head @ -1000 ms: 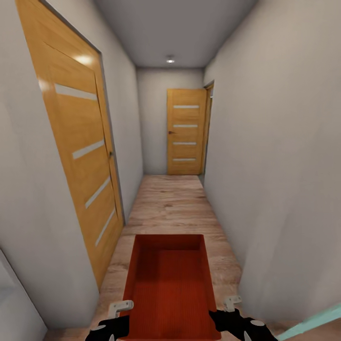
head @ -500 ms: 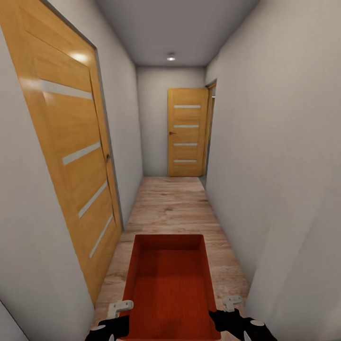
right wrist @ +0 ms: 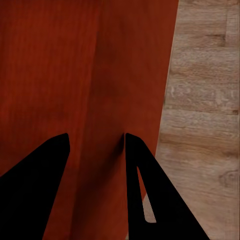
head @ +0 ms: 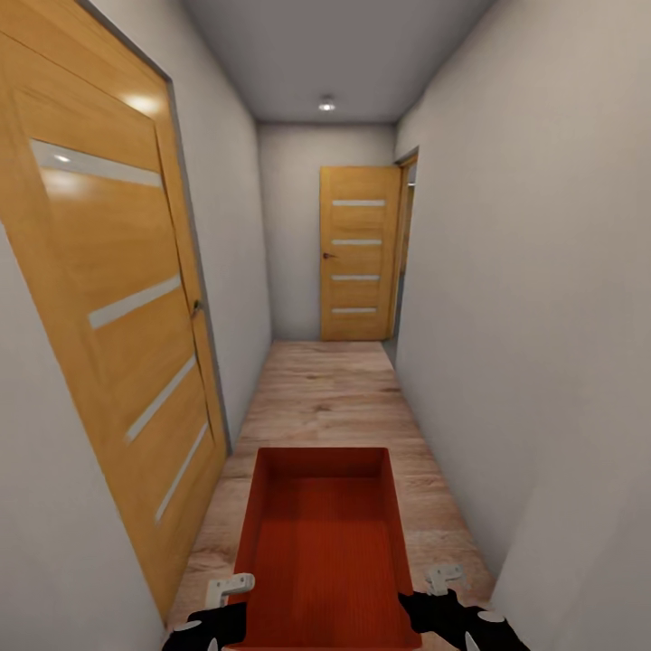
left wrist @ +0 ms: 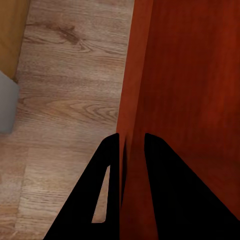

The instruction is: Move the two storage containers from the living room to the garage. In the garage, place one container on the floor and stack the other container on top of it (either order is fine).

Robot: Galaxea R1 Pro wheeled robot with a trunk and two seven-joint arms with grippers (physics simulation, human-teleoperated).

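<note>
The storage container (head: 324, 551), an orange-red, lidless rectangular box with thin plain walls, was held off the light wood-plank floor (head: 325, 389) of a narrow hallway with pale grey walls, directly in front of the robot and between its two arms. The left claw (left wrist: 131, 145) was clenched over the container's left side wall, one finger outside and one inside, with only the thin wall between them. The right claw (right wrist: 96, 142) straddled the right side wall in the same way, though a wider band of red showed between its fingers; it appeared to be grasping that wall too. Beyond the container the hallway ran on to an orange wooden door with pale horizontal slats (head: 359, 253) standing open in front of the end wall, and a similar slatted door (head: 117, 316) stood close by on the container's left. Judged from this, the task was at its carrying stage: one container was lifted and on its way, no dark concrete garage floor was in sight, nothing was set down yet, and the fetching and stacking of the second container remained.
</note>
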